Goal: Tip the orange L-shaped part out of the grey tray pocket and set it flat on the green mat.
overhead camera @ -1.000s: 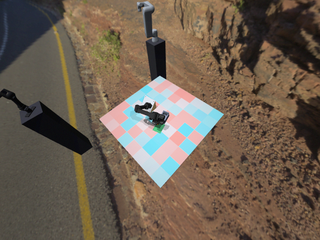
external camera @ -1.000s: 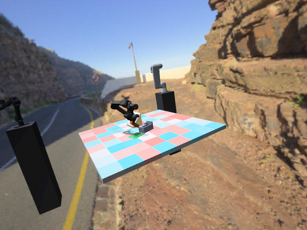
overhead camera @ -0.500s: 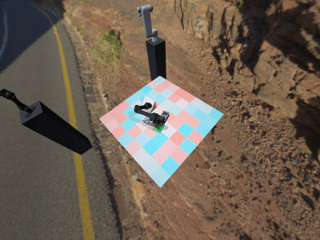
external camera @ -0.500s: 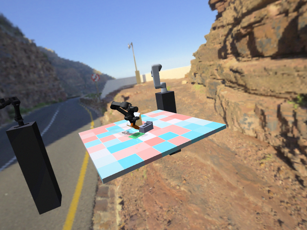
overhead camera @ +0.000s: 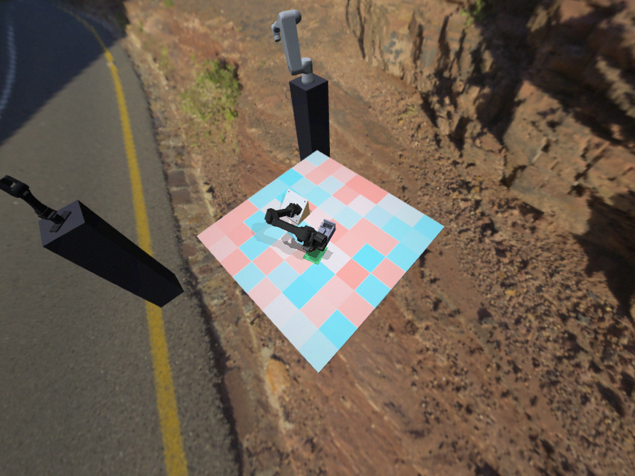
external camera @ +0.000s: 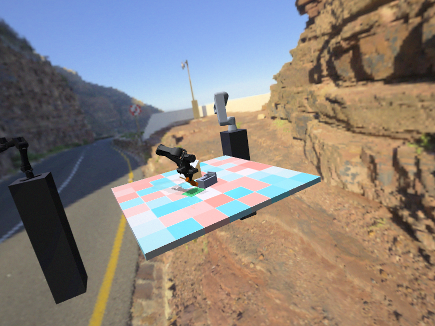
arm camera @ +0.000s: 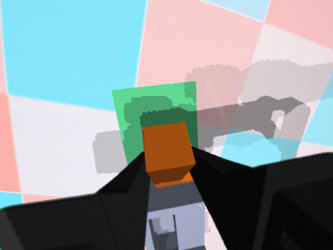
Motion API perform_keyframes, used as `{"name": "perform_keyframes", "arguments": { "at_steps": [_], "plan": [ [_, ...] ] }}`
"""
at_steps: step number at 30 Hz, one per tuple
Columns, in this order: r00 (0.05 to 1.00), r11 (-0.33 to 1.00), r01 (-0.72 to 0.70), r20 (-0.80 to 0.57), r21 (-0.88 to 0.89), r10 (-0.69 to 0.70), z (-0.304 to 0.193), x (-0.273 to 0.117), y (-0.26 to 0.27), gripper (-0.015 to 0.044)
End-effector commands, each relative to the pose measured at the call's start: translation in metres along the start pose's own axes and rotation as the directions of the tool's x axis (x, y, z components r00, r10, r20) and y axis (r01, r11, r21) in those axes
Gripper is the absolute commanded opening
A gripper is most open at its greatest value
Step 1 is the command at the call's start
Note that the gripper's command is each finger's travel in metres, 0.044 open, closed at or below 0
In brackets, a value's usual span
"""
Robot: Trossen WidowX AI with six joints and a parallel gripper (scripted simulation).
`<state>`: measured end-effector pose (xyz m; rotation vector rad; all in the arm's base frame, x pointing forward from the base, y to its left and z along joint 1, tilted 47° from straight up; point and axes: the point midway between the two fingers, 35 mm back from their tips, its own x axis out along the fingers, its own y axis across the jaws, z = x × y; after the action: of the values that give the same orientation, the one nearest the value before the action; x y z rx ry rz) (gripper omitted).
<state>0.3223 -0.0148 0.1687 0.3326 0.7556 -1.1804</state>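
— So what's being done now?
— Orange part (external camera: 191, 181) (arm camera: 169, 147) is being held tilted above the green mat (overhead camera: 314, 255) (external camera: 192, 192) (arm camera: 155, 93), clamped in the claw (overhead camera: 317, 245) (external camera: 188, 177) (arm camera: 166, 153).
— Next?
— Probably needs levelling, lowering, then releasing.

Between your black gripper's (overhead camera: 319, 244) (external camera: 191, 180) (arm camera: 169, 153) fingers you have orange. Beneath it you see green mat (overhead camera: 314, 256) (external camera: 192, 192) (arm camera: 155, 96), around it pink, cyan and white patchwork (overhead camera: 336, 325) (external camera: 189, 228) (arm camera: 69, 50).
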Motion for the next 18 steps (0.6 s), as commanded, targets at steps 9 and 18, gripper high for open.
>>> {"name": "perform_keyframes", "arguments": {
  "at_steps": [9,18],
  "plan": [
    [1.000,1.000,-0.004,0.007,-0.001,0.004,0.002,0.018,-0.001,0.0000],
    [1.000,1.000,-0.004,0.008,-0.001,0.004,0.002,0.029,-0.001,0.0000]
  ]
}}
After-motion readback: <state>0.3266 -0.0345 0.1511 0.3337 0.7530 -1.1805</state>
